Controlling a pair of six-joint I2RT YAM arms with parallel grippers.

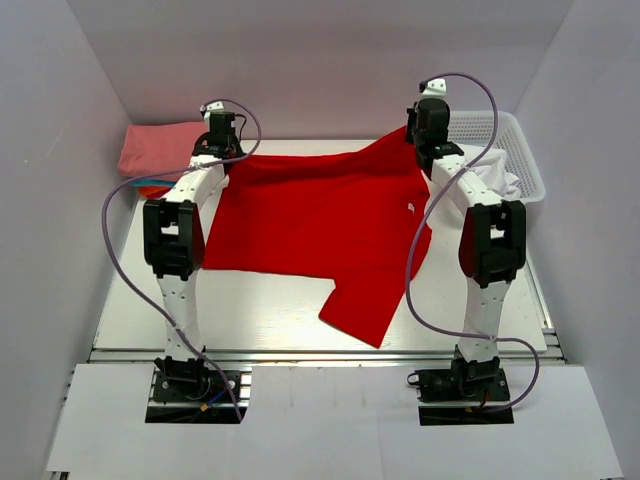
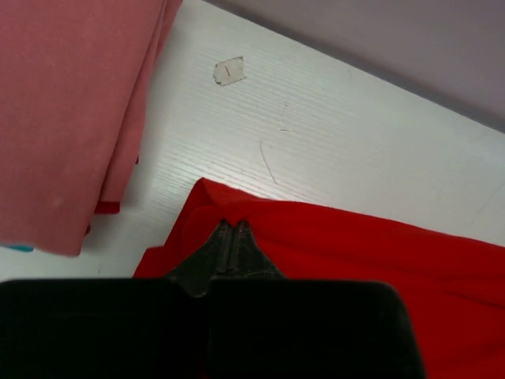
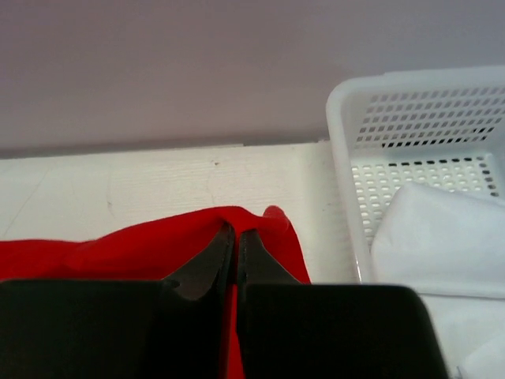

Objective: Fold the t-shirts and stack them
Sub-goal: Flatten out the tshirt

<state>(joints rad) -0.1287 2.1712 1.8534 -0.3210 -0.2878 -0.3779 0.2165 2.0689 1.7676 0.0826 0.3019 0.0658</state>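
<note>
A bright red t-shirt (image 1: 310, 215) lies spread over the white table, one sleeve trailing toward the near edge and a small white label (image 1: 411, 208) near its right side. My left gripper (image 1: 222, 150) is shut on the shirt's far left corner. In the left wrist view the jaws (image 2: 231, 225) pinch a fold of red cloth (image 2: 355, 245). My right gripper (image 1: 425, 140) is shut on the far right corner, lifted slightly, with its tips (image 3: 235, 230) closed on the red hem (image 3: 118, 249). A folded pink t-shirt (image 1: 160, 147) (image 2: 71, 103) tops a pile at the far left.
Teal and orange-red edges (image 1: 150, 188) peek out beneath the pink shirt. At the far right stands a white perforated basket (image 1: 520, 150) (image 3: 347, 158) holding white cloth (image 3: 442, 237). Purple-grey walls enclose the table on three sides.
</note>
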